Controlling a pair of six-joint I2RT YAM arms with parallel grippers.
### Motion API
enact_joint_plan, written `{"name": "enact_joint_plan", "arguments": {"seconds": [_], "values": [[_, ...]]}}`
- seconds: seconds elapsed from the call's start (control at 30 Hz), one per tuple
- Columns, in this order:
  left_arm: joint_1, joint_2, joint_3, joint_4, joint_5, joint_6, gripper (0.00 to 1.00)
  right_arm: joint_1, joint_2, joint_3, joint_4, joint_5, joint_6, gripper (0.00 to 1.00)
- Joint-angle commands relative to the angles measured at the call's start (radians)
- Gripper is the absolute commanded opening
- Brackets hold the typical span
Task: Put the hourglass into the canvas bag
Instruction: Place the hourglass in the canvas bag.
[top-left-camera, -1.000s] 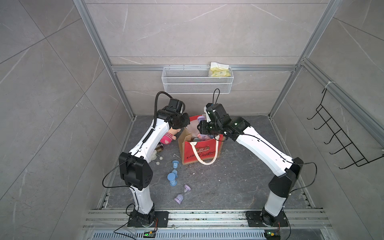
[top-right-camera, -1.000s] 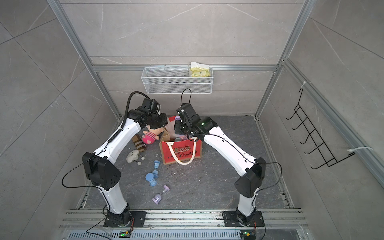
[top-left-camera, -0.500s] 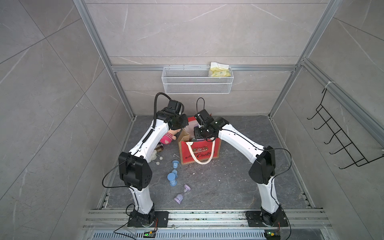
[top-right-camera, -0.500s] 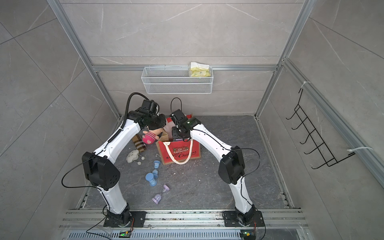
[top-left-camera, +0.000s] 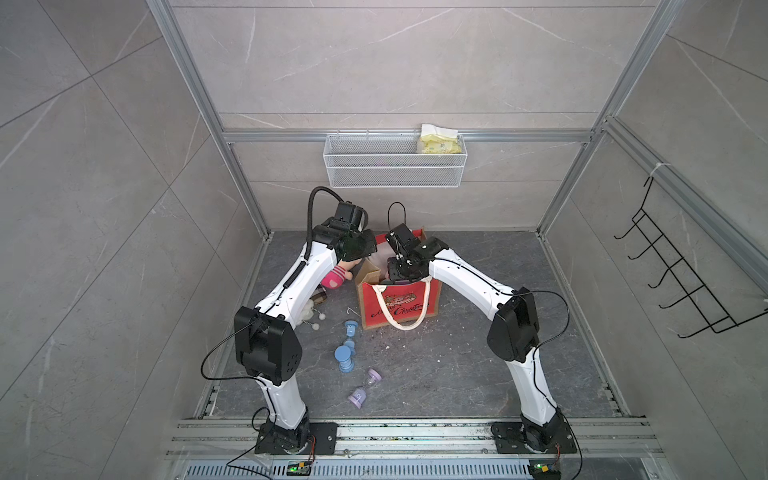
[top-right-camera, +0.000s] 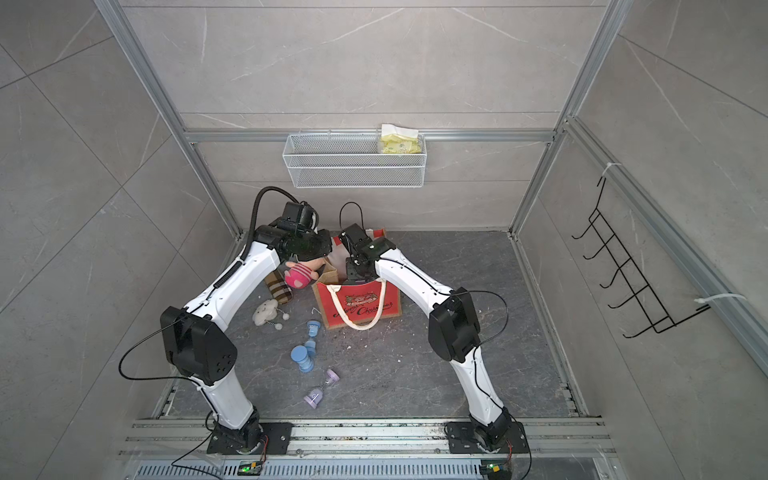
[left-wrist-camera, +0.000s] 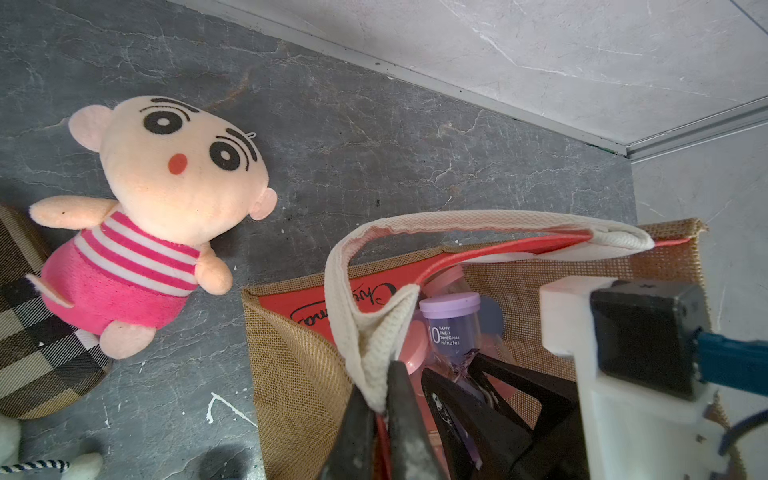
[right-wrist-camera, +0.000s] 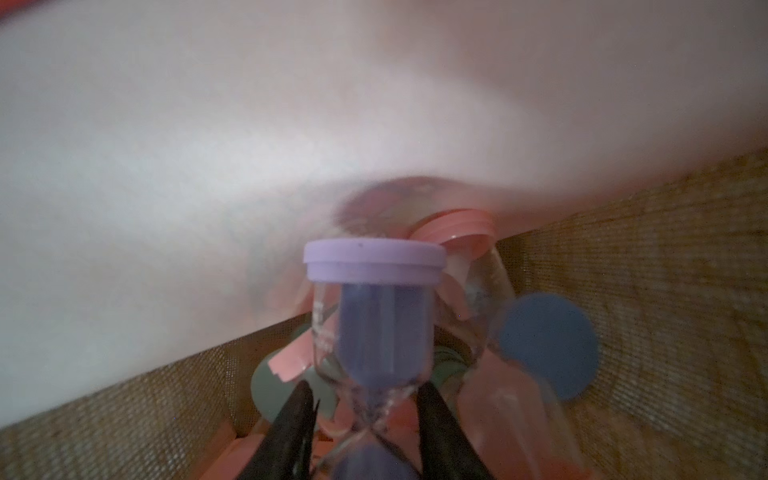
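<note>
Walls (top-left-camera: 395, 62): large grey marble-look tiles, aluminium frame (top-left-camera: 199, 108) at the corners. Floor (top-left-camera: 457, 365) dark grey stone, white specks. White wire basket (top-left-camera: 395, 174) on the back-wall rail, yellow packet (top-left-camera: 439, 143) in its right end. Black hook rack (top-left-camera: 681, 282) on the right wall. Slotted rails (top-left-camera: 415, 436) along the front. Light even, shadows soft.

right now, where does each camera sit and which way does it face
Top views: high in front, looking down toward the back wall; left arm, right arm whole, bag between.
Left wrist: by the bag's rim, looking along the left pincer, shut on the handle.
Right wrist: at the bag's mouth, looking in along the right pincer, shut on the hourglass.
Shared: both wrist views show that hourglass.
</note>
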Motion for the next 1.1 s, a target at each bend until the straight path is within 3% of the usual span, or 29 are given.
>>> {"name": "enact_joint_plan", "arguments": {"seconds": [0.0,0.3,0.57,0.87,1.07], "values": [[0.002,-0.058,0.013,0.052,0.019,-0.01,0.0,-0.001,0.004,-0.022,-0.002,0.02,-0.005,0.19],[0.001,-0.054,0.023,0.052,0.007,-0.02,0.1,-0.001,-0.105,-0.015,-0.02,0.006,-0.011,0.49],[0.002,-0.057,0.02,0.063,0.006,-0.031,0.31,-0.001,-0.266,-0.09,0.008,-0.03,-0.035,0.74],[0.002,-0.086,0.034,0.046,-0.021,-0.016,0.61,0.056,-0.467,-0.202,0.021,-0.074,-0.052,0.88],[0.002,-0.141,0.01,0.029,-0.07,0.005,0.76,0.232,-0.562,-0.281,0.003,0.022,-0.049,0.92]]}}
